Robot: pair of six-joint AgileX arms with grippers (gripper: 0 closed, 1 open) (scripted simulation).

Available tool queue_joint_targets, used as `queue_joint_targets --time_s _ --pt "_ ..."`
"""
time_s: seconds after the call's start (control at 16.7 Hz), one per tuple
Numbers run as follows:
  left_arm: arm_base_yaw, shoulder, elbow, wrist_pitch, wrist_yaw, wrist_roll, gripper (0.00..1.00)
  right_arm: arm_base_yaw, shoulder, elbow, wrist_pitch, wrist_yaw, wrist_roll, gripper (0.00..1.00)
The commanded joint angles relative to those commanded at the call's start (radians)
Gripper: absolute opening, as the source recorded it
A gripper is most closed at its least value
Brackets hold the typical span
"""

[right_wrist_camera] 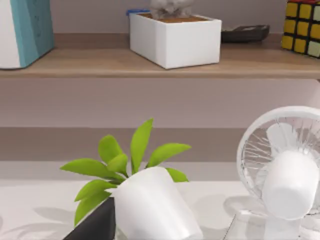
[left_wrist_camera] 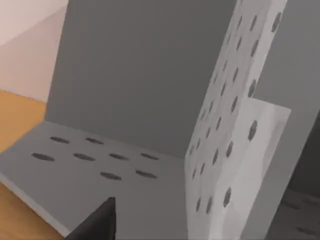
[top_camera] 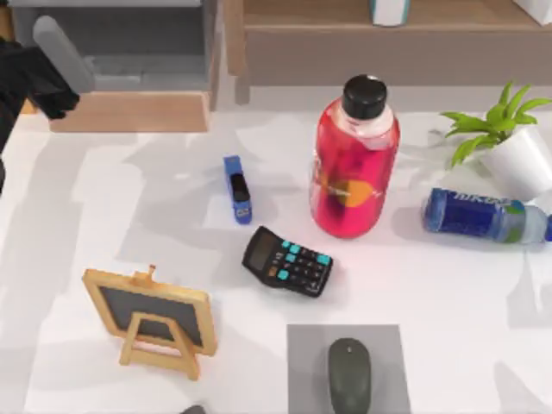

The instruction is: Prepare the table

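The white table [top_camera: 431,285] carries a blue stapler [top_camera: 237,190], a black calculator [top_camera: 287,261], an upright red bottle [top_camera: 354,164] and a blue bottle [top_camera: 483,216] lying on its side. My left gripper [top_camera: 39,82] hovers at the back left by the grey cabinet compartment [top_camera: 129,43]. Its wrist view faces grey perforated cabinet panels [left_wrist_camera: 125,90], with a dark part of the gripper [left_wrist_camera: 97,225] at the edge. A dark part of my right gripper [right_wrist_camera: 95,225] shows beside the tilted white plant pot [right_wrist_camera: 150,205].
A small wooden easel chalkboard [top_camera: 151,319] stands front left. A grey mouse [top_camera: 348,375] rests on a grey pad [top_camera: 302,371] at the front. The potted plant [top_camera: 509,142] leans at the right edge. A white fan [right_wrist_camera: 285,175] is to its right, and a wooden shelf [right_wrist_camera: 150,62] holding boxes is behind it.
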Motion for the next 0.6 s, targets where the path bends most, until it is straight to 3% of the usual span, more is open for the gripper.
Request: queue_joint_targets --time_s 0.3,0.6 --pt "-0.356 -0.057 0.025 -0.061 -0.255 -0.271 1.00 0.000 0.000 0.000 0.000 0.000 0.000 1.00" --pt "-0.618 -0.024 0.273 -0.180 -0.518 -0.582 1.00 0.000 0.000 0.000 0.000 0.000 0.000 1.00"
